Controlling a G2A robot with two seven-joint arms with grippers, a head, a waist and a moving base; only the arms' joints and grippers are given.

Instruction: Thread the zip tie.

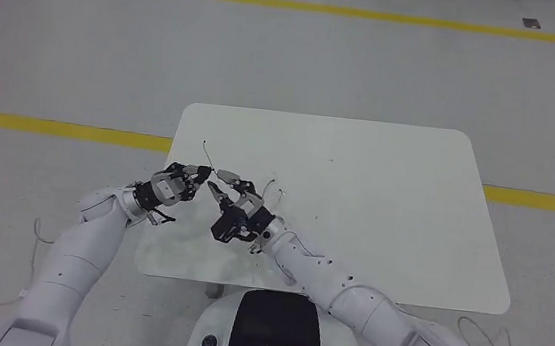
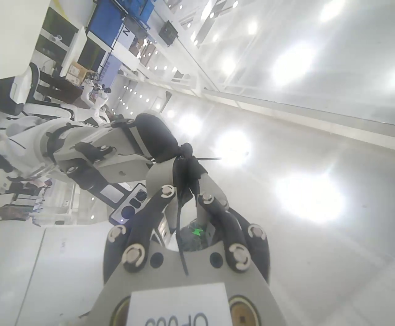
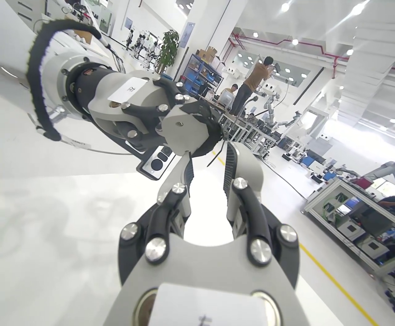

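Grippers are both sitting over the 9 o'clock side of your white rounded table [image 1: 407,186], tips nearly nose to nose.

Starting on the left: your left gripper [image 1: 200,176] [image 2: 186,182] has its black-covered fingers pinched together on the thin black plastic zip tie [image 1: 207,156] [image 2: 179,234]. In the left wrist view the strap runs back between the fingers toward the palm, and a short tail pokes out past the tips. From the top, the free end sticks out from those tips toward about 11 o'clock.

Just beside it, at its 3 o'clock, your right gripper [image 1: 228,186] [image 3: 208,154] has its fingers spread, ribbed pads facing each other with a clear gap. In the right wrist view a bit of the zip tie [image 3: 216,156] hangs off the left gripper's tips right at the mouth of that gap. Can't tell if it touches either pad.
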